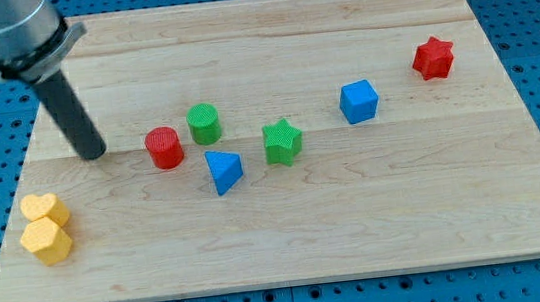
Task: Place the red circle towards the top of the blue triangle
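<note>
The red circle (163, 147) is a short ribbed cylinder standing on the bench (407, 207), just up-left of the blue triangle (223, 170), apart from it. My tip (95, 152) rests left of the circle, not touching; I have no fingers, so nothing is held.

Bare board separates my tip (95, 152) from the red circle (163, 147); green circle (204, 124) crowds its right.

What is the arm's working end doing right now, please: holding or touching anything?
No gripper: my tip holds nothing, touches no block, and stands at the view's left of the red circle.
</note>
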Available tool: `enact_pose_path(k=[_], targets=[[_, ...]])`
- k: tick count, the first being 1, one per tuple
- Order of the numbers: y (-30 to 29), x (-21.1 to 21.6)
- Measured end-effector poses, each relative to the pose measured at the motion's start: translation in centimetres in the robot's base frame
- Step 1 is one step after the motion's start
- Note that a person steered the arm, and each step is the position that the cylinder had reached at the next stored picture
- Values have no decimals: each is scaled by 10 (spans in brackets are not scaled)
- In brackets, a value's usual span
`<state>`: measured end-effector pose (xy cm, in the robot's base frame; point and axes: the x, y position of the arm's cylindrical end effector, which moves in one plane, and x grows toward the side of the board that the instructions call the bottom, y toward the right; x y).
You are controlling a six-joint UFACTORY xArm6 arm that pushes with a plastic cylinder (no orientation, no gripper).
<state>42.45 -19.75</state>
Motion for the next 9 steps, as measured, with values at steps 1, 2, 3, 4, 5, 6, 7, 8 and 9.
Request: enact_pose_path(k=[1, 2, 3, 4, 5, 6, 7, 8, 9], targets=[[51, -36], [111, -36], [138, -31], [123, -31], [122, -15], [80, -14], [88, -10], [132, 1], [125, 5]])
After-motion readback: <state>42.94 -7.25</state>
